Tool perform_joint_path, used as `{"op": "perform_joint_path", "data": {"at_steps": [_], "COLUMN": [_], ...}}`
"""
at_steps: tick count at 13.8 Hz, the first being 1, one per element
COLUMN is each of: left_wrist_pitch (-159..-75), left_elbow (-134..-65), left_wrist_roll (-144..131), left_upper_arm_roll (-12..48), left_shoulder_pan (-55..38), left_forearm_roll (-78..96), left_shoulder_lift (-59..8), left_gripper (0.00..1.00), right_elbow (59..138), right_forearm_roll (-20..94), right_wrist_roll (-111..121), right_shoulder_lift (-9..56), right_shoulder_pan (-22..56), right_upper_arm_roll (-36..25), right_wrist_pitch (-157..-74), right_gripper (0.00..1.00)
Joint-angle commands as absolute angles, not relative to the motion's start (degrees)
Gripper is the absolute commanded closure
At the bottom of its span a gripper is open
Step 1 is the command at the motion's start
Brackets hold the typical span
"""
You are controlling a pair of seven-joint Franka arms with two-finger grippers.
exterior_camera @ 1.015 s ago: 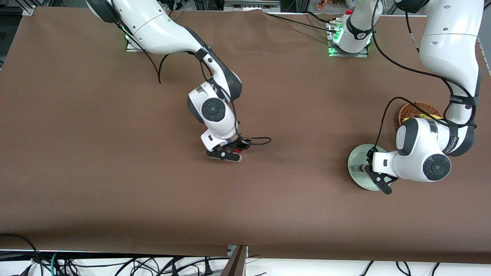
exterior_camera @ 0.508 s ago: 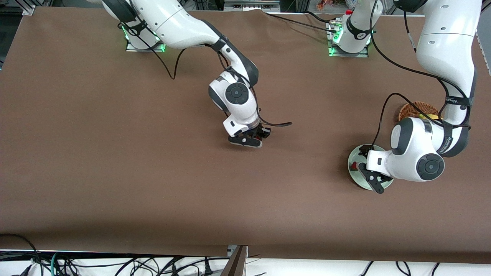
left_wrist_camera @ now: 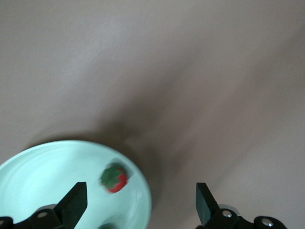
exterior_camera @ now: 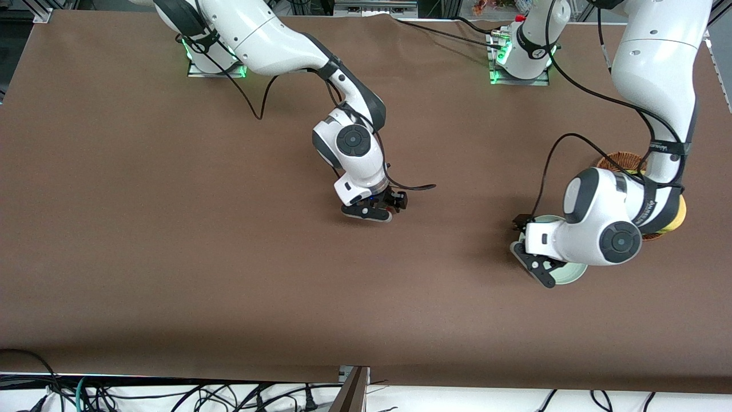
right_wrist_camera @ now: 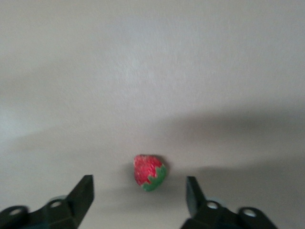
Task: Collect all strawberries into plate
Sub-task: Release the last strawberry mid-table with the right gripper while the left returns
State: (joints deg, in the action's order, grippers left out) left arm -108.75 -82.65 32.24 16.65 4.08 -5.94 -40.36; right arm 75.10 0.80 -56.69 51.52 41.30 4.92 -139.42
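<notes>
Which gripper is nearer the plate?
Left. The left gripper hangs open over the plate's rim, one strawberry in it; the right gripper is open mid-table over another strawberry.

**Reds, greens and browns on the table**

The table [exterior_camera: 171, 229] is plain matte brown. The plate [left_wrist_camera: 57, 167] is pale mint green; the strawberry [left_wrist_camera: 114, 178] in it is red with a dark green cap, as is another strawberry [right_wrist_camera: 149, 172]. The basket [exterior_camera: 620, 159] looks woven reddish-brown, holding something yellow. Both arms are white with dark grey joints.
</notes>
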Motion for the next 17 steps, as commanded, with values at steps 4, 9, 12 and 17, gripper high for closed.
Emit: {"op": "perform_joint_path", "data": {"at_steps": [4,9,12,17], "left_wrist_pitch": [-109.94,-116.01,-122.94,-134.73], "left_elbow": [-83.58,-84.91,-84.9,-84.9], "left_wrist_roll": [7.43,-22.08,-41.86,-63.8], "left_upper_arm_roll": [18.54,18.54,18.54,17.85], "left_shoulder_pan": [-4.2,-13.07,-18.09,-23.99], "left_forearm_roll": [-6.24,-6.68,-6.5,-6.86], "left_shoulder_lift": [-40.08,-39.9,-40.43,-45.17], "left_gripper": [0.0,0.0,0.0,0.0], "right_elbow": [75.06,74.97,74.97,75.49], "right_forearm_roll": [0.88,0.88,0.88,-5.1], "right_wrist_roll": [-32.47,-14.28,-7.48,-6.6], "right_shoulder_lift": [45.36,39.3,34.65,24.63], "right_shoulder_pan": [32.1,20.95,14.69,9.86], "right_upper_arm_roll": [4.83,4.83,4.75,3.16], "right_wrist_pitch": [-124.48,-109.02,-100.31,-93.96], "right_gripper": [0.0,0.0,0.0,0.0]}}
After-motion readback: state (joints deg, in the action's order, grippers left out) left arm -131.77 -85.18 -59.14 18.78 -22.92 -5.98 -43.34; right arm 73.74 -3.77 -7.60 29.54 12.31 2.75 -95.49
